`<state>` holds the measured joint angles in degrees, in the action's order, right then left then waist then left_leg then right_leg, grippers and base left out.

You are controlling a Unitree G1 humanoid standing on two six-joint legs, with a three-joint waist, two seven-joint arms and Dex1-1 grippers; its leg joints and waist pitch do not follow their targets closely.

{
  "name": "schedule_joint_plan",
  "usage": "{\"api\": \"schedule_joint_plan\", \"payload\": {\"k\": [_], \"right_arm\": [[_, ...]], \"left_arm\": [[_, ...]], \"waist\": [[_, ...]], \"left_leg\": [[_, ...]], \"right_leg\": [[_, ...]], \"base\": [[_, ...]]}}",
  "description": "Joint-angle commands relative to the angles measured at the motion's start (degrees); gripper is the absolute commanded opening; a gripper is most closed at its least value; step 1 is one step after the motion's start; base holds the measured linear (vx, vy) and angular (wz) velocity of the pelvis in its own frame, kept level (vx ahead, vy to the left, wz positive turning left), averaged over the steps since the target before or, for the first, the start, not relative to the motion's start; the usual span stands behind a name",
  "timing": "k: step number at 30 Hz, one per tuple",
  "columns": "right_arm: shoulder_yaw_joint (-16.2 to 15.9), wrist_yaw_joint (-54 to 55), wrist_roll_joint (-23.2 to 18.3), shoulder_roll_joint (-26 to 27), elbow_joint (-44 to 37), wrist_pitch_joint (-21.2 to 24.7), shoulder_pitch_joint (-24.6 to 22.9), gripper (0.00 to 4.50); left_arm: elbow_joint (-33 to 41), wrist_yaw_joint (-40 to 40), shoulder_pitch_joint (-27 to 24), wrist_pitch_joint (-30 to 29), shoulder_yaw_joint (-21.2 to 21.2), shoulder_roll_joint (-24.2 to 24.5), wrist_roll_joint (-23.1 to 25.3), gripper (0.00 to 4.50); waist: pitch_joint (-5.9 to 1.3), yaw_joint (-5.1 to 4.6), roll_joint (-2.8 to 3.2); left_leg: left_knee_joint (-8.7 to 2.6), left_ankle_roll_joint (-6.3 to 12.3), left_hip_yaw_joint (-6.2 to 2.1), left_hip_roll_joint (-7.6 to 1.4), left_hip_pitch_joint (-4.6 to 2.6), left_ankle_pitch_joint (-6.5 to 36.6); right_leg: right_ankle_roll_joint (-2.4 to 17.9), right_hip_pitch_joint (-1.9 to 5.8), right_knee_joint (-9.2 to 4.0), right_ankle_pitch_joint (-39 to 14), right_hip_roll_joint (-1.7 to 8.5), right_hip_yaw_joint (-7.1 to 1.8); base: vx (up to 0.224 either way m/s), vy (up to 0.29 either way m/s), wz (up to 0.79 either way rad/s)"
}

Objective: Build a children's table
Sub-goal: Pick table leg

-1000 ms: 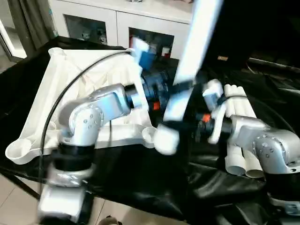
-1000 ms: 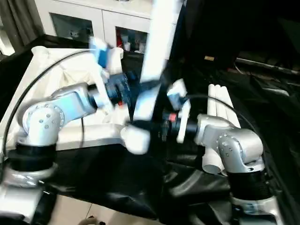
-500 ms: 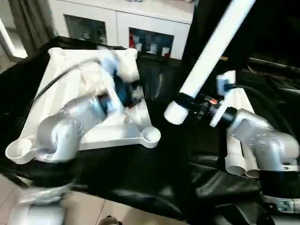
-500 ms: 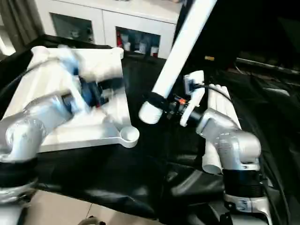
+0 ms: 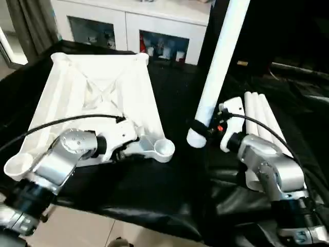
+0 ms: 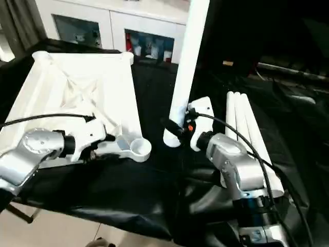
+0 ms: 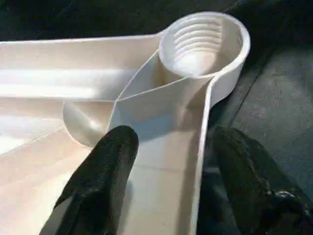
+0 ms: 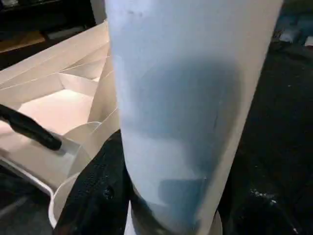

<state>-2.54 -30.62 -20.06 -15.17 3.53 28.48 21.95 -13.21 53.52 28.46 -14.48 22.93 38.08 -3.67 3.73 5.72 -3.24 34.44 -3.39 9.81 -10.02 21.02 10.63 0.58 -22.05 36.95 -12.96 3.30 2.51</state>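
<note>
Beside the tabletop's near corner socket [image 5: 164,148], right gripper [image 5: 201,129] jaws clamped one leg [image 5: 218,67] upright; left gripper [image 7: 168,181] jaws open, straddling tabletop [image 5: 97,98] rim.

No text, label, brand, number or sign can be read anywhere in these views. A small yellowish tag [image 5: 242,64] sits on the dark surface at the back, but whatever is printed on it is too small to make out.
</note>
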Motion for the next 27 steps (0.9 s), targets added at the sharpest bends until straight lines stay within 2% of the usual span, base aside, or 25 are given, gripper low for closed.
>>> {"api": "schedule_joint_plan", "payload": {"k": [1,2,3,4,5,8,9,10,11,13,17,18,21,27], "right_arm": [[0.78,0.2,0.37,-0.21,-0.3,-0.83,-0.55,1.9],[1.06,0.26,0.27,-0.09,-0.52,-0.79,-0.71,1.9],[1.28,0.31,0.19,0.0,-0.73,-0.74,-0.85,1.9],[1.42,0.29,0.12,0.0,-1.01,-0.71,-1.03,1.9],[1.44,0.27,0.1,-0.02,-1.08,-0.71,-1.07,1.9],[1.56,0.16,0.0,-0.14,-1.17,-0.94,-1.26,1.9],[1.59,0.17,-0.05,-0.16,-1.19,-1.04,-1.33,1.9],[1.6,0.18,-0.08,-0.16,-1.21,-1.09,-1.36,1.9],[1.61,0.18,-0.11,-0.19,-1.25,-1.15,-1.42,1.9],[1.69,0.12,-0.12,-0.2,-1.32,-1.15,-1.46,1.9],[1.62,-0.01,0.06,-0.33,-1.32,-1.19,-1.49,1.9],[1.58,-0.08,0.13,-0.39,-1.33,-1.17,-1.49,1.9],[1.55,-0.23,0.18,-0.45,-1.41,-1.13,-1.49,1.9],[1.66,-0.45,0.11,-0.57,-1.36,-1.1,-1.32,1.9]], "left_arm": [[-1.98,1.01,1.38,1.61,1.03,-0.34,0.66,2.56],[-3.56,1.63,1.82,2.45,0.99,-0.67,1.01,2.5],[-4.83,2.16,2.17,3.18,0.94,-0.96,1.33,2.5],[-6.15,2.72,2.58,4.08,0.88,-1.23,1.58,2.35],[-6.47,2.87,2.71,4.33,0.87,-1.28,1.61,2.24],[-8.28,4.46,3.36,4.97,0.9,-1.55,1.55,2.1],[-8.99,4.93,3.57,5.25,0.87,-1.67,1.62,1.9],[-9.48,5.17,3.72,5.55,0.82,-1.77,1.71,1.9],[-10.28,5.48,3.97,6.06,0.81,-1.86,1.9,1.7],[-11.6,5.88,4.39,6.99,0.71,-2.11,2.29,1.68],[-12.99,6.02,4.74,7.51,0.75,-2.27,2.92,1.32],[-13.69,6.17,4.88,7.8,0.69,-2.38,3.21,1.11],[-15.14,6.8,5.16,8.26,0.56,-2.54,3.61,0.98],[-16.5,7.46,5.59,8.67,-0.36,-3.11,3.01,0.39]], "waist": [[-4.04,-0.1,1.62],[-4.04,-0.1,1.86],[-4.05,-0.18,1.65],[-4.1,-0.14,2.13],[-4.05,-0.3,1.84],[-4.06,-0.44,2.11],[-4.09,-0.53,2.08],[-4.06,-0.55,1.99],[-4.1,-0.55,2.12],[-4.03,-0.55,2.16],[-4.0,-0.56,2.29],[-4.04,-0.56,2.31],[-4.01,-0.57,2.27],[-3.99,-0.55,2.39]], "left_leg": [[-4.31,-4.02,-0.93,-2.78,-0.99,8.21],[-4.29,-3.96,-0.96,-2.75,-0.99,8.56],[-4.33,-3.92,-0.96,-2.79,-1.0,8.86],[-4.31,-4.04,-1.04,-2.82,-1.04,8.98],[-4.34,-3.97,-1.01,-2.85,-1.01,9.17],[-4.3,-3.78,-1.02,-2.85,-1.0,9.35],[-4.27,-3.7,-1.0,-2.86,-0.98,9.25],[-4.27,-3.55,-0.98,-2.82,-0.95,9.28],[-4.25,-3.44,-0.96,-2.84,-1.01,9.37],[-4.29,-3.35,-0.98,-2.91,-1.0,9.66],[-4.32,-3.2,-0.99,-2.96,-1.0,9.86],[-4.29,-3.19,-0.99,-2.98,-1.01,9.79],[-4.29,-3.02,-0.98,-2.92,-0.97,9.97],[-4.35,-3.23,-1.02,-3.0,-0.98,10.59]], "right_leg": [[11.12,2.54,-3.87,0.59,4.57,-2.92],[11.28,2.55,-3.9,0.43,4.64,-2.95],[11.29,2.61,-3.96,0.16,4.61,-2.94],[11.39,2.58,-3.86,0.26,4.65,-2.92],[11.55,2.61,-3.95,0.52,4.64,-2.93],[12.26,2.64,-3.91,0.51,4.74,-2.93],[12.4,2.68,-3.86,0.7,4.72,-2.95],[12.41,2.7,-3.95,0.55,4.71,-2.96],[12.5,2.67,-3.96,0.12,4.75,-2.98],[12.56,2.64,-4.05,-0.71,4.81,-2.99],[12.62,2.6,-4.12,-1.26,4.84,-3.01],[12.66,2.64,-4.08,-1.17,4.88,-3.02],[12.64,2.64,-4.17,-1.5,4.9,-3.03],[12.6,2.58,-4.24,-2.77,4.96,-3.02]], "base": [[0.0,0.0,0.0],[0.0,0.0,0.0],[0.0,0.0,0.0],[0.0,0.0,0.0],[0.0,0.0,0.0],[0.0,0.0,0.0],[0.0,0.0,0.0],[0.0,0.0,0.0],[0.0,0.0,0.0],[0.0,0.0,0.0],[0.0,0.0,0.0],[0.0,0.0,0.0],[0.0,0.0,0.0],[0.0,0.0,0.0]]}}
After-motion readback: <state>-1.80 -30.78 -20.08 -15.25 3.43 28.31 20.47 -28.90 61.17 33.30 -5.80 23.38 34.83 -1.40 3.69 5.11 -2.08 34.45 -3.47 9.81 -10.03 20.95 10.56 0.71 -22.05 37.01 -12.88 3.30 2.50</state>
